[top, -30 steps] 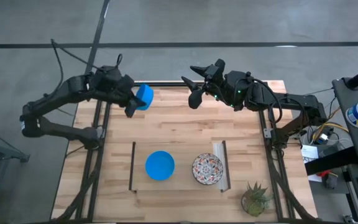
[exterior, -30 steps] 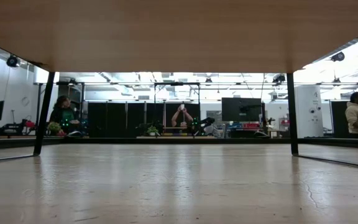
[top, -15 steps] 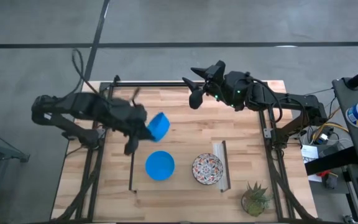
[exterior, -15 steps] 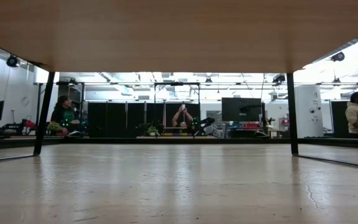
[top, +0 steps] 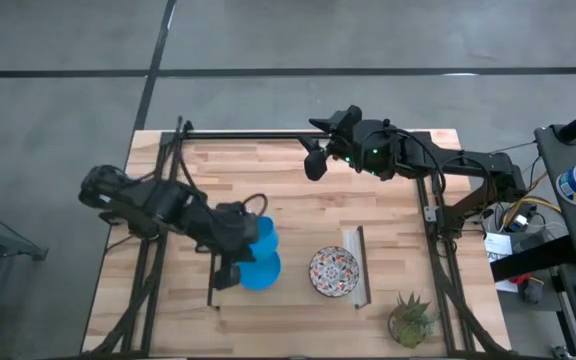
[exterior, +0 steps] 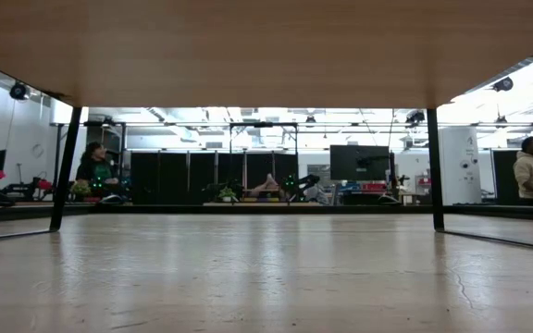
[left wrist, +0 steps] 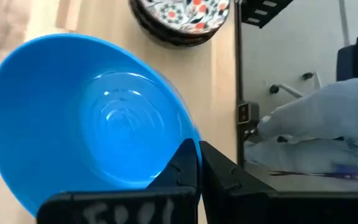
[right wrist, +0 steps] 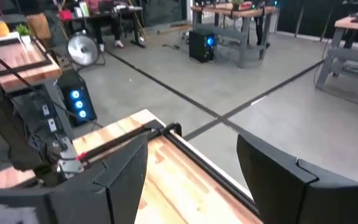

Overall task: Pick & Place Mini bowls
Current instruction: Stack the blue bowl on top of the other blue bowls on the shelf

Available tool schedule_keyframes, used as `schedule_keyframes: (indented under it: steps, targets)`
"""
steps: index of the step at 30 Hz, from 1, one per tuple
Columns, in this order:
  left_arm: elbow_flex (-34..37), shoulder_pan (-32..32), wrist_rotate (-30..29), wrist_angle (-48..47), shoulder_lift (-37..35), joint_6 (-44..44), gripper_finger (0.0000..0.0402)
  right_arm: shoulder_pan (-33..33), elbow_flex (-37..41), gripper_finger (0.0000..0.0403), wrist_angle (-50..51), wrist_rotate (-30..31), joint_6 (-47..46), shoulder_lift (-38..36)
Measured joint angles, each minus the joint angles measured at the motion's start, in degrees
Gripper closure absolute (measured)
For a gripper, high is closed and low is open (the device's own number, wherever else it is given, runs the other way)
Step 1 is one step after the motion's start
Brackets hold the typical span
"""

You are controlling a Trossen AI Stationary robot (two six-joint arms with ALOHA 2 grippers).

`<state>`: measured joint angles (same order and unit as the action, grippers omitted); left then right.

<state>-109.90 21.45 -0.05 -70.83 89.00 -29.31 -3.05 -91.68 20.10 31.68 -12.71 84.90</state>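
Blue mini bowl (left wrist: 98, 118) rim pinched by left fingers (left wrist: 185, 163), no legible writing.

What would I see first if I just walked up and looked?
The left gripper holding a bright blue round bowl by its rim, right over another blue bowl on the raised wooden shelf. Beside that sits a white bowl with red-and-dark flowers; the right gripper waits open at the far edge.
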Motion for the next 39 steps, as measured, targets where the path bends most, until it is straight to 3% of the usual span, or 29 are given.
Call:
schedule_keyframes:
  steps: [14,20,31,39]
  targets:
    - [-4.3,1.3,0.2,-5.3,9.8,-14.2,0.0402,0.0,0.0,0.0161,10.7,-0.3,-3.4,0.3]
    - [-4.3,1.6,0.2,-5.5,12.1,-16.9,0.0402,0.0,0.0,0.0161,17.3,-0.3,-3.8,0.3]
    - [-4.3,1.6,1.3,-5.4,15.4,-19.6,0.0400,0.2,0.0,0.0161,19.1,-0.9,-3.4,0.3]
    - [-4.2,1.6,2.7,-3.3,15.8,-23.3,0.0349,0.2,0.0,0.0161,19.1,-0.9,-2.7,0.3]
